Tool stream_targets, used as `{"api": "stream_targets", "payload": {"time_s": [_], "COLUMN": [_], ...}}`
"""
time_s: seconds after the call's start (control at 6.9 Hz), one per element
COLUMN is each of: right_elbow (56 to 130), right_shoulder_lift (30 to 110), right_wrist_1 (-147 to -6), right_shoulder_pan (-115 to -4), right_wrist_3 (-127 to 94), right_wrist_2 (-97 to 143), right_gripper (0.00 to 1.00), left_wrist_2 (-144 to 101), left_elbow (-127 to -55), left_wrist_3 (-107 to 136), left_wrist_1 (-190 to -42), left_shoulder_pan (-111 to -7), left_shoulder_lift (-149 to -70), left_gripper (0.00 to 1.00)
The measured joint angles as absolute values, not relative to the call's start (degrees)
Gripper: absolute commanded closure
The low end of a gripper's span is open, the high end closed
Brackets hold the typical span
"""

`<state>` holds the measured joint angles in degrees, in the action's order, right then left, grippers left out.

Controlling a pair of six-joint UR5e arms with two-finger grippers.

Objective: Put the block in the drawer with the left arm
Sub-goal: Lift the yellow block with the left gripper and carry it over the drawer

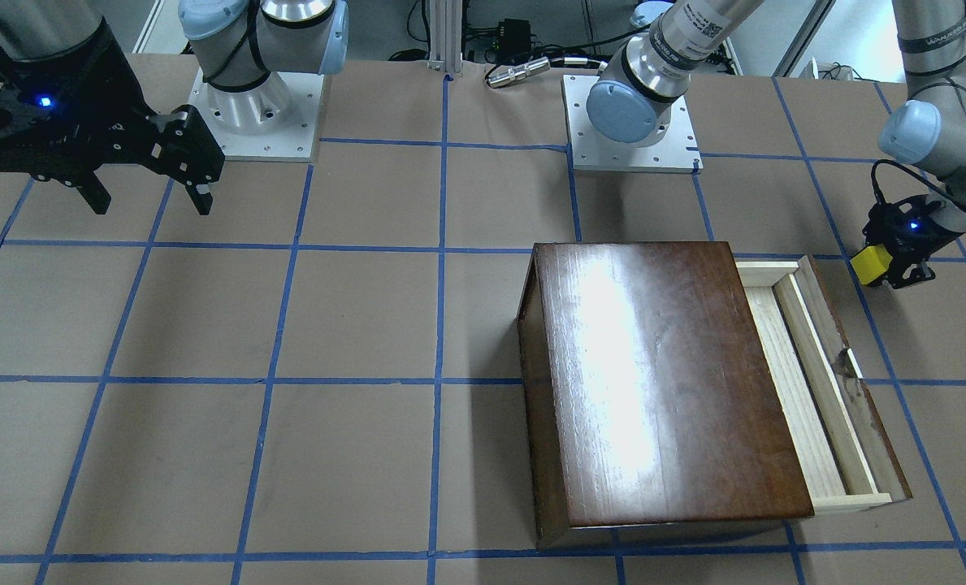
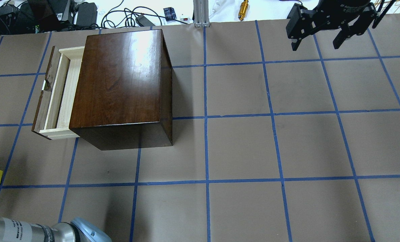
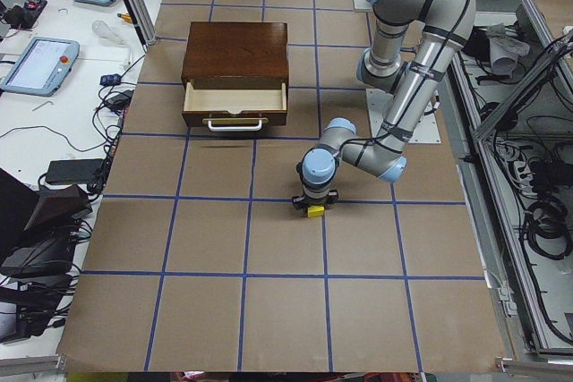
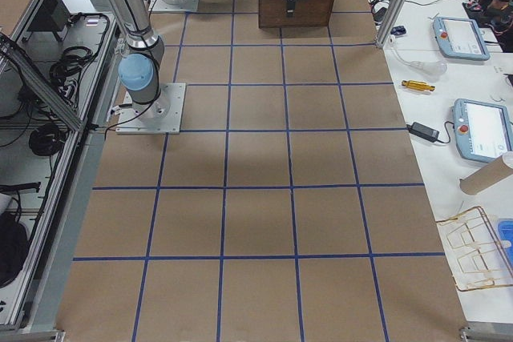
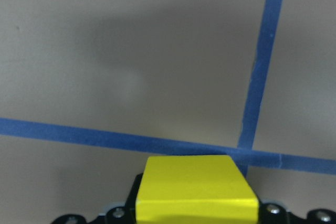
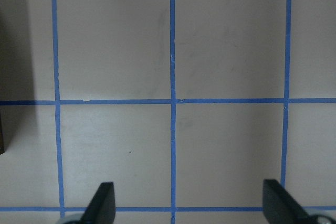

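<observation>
Left end effector clamps the block, apart from the wooden box's open drawer.

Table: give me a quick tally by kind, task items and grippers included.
yellow block: 1, held in the left gripper
wooden box: 1
drawer: 1, pulled open
grippers: 2, counting the right gripper, open
Total: 5
</observation>
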<state>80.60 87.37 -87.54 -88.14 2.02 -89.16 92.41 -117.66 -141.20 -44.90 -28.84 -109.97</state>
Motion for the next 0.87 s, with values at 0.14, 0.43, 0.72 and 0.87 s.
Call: {"api": "stream_targets", "payload": {"time_s": [0.14,0.43,0.72,0.87], "right_elbow": [80.60,80.60,80.60,80.60], "right_shoulder_lift": [87.37,87.41,87.40,87.38], "right_wrist_1": [-87.54,-87.54,-87.54,-87.54], "right_shoulder_pan": [-88.14,-88.13,-88.14,-88.11], "right_wrist_3": [2.02,2.02,2.02,2.02], "right_wrist_2": [-89.19,-89.15,-89.12,-89.12], "right_gripper": [0.00,0.00,0.00,0.00], "left_wrist_2": [92.40,92.45,91.78,90.97], "left_elbow": [-117.57,-117.27,-116.02,-114.03], "left_wrist_3": [-141.08,-140.74,-140.42,-140.23], "left_wrist_1": [-45.04,-45.37,-47.37,-50.98], "left_shoulder_pan": [-28.78,-28.82,-29.06,-29.42], "left_shoulder_lift": [-109.62,-108.53,-107.19,-106.13], "left_gripper": [1.00,1.00,1.00,1.00]}}
